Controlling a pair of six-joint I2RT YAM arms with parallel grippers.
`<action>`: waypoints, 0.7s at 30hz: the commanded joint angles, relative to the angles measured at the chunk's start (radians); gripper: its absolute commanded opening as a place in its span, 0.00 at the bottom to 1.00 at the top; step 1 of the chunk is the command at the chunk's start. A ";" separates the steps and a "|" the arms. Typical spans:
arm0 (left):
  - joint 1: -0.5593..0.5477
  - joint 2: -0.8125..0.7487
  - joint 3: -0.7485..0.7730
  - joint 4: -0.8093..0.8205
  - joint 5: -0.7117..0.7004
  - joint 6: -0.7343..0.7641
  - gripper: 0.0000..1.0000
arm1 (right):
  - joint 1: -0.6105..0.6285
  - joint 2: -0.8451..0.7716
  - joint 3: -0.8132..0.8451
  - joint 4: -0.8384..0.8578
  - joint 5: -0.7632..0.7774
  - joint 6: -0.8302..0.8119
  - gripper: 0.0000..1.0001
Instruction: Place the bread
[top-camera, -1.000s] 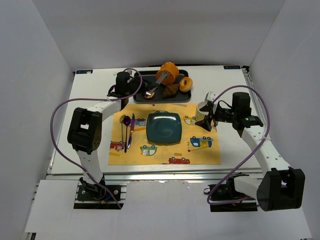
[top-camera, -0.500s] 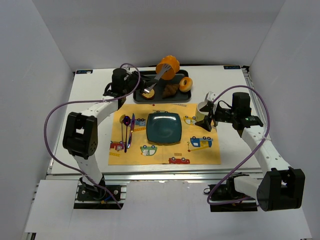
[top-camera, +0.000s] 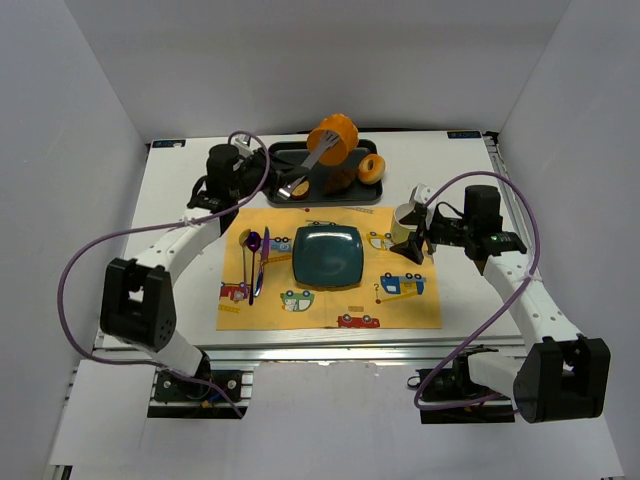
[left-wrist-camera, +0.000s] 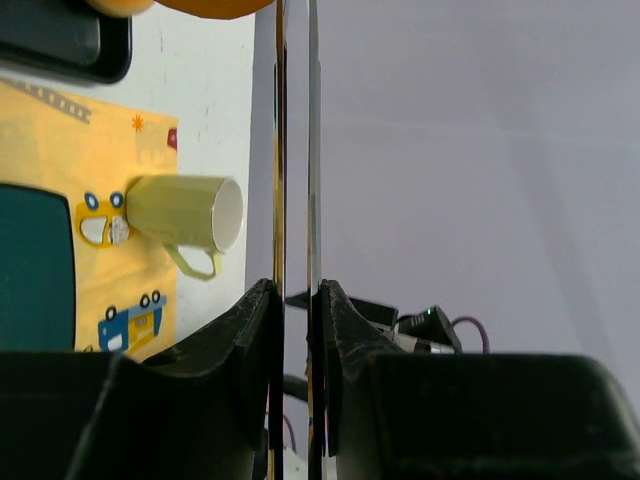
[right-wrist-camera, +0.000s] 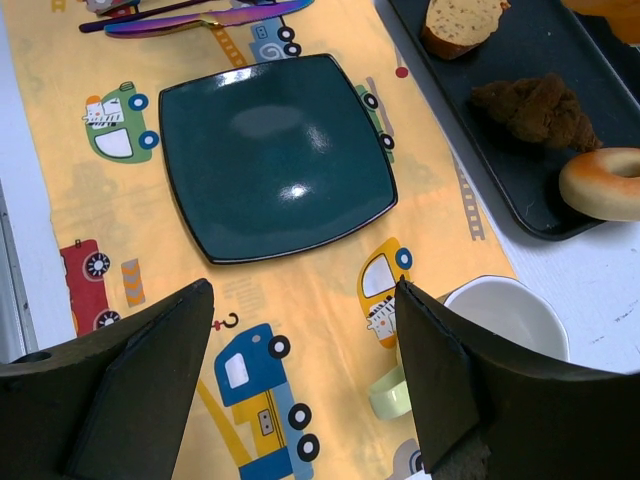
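Observation:
The bread (top-camera: 333, 135), a bright-orange ridged bun, hangs above the black tray (top-camera: 285, 155), pinched between the tips of metal tongs (top-camera: 305, 168). My left gripper (top-camera: 275, 183) is shut on the tongs; in the left wrist view its fingers (left-wrist-camera: 262, 320) squeeze the two metal arms (left-wrist-camera: 312, 150), and only the bun's orange edge (left-wrist-camera: 190, 5) shows at the top. The dark teal plate (top-camera: 327, 256) lies on the yellow mat (top-camera: 395, 305), in front of the tray. My right gripper (top-camera: 418, 245) is open and empty over the mat's right side (right-wrist-camera: 305, 300), next to the mug (right-wrist-camera: 505, 315).
On the tray lie a toast slice (right-wrist-camera: 460, 22), a dark croissant (right-wrist-camera: 535, 108) and a ring donut (right-wrist-camera: 610, 182). Purple cutlery (top-camera: 256, 255) lies left of the plate. The pale green mug (top-camera: 405, 218) stands at the mat's right edge. White walls enclose the table.
My left arm has swung to the left, and the tongs have lifted the bun up off the tray. The right arm has not moved.

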 joint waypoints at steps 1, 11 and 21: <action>0.007 -0.143 -0.045 -0.022 0.038 0.044 0.00 | -0.005 -0.029 0.023 -0.004 -0.017 -0.010 0.78; 0.007 -0.404 -0.220 -0.218 0.086 0.084 0.00 | -0.005 -0.040 0.031 -0.021 -0.014 -0.024 0.78; -0.004 -0.616 -0.381 -0.422 0.114 0.097 0.00 | -0.007 -0.040 0.037 -0.032 -0.002 -0.036 0.78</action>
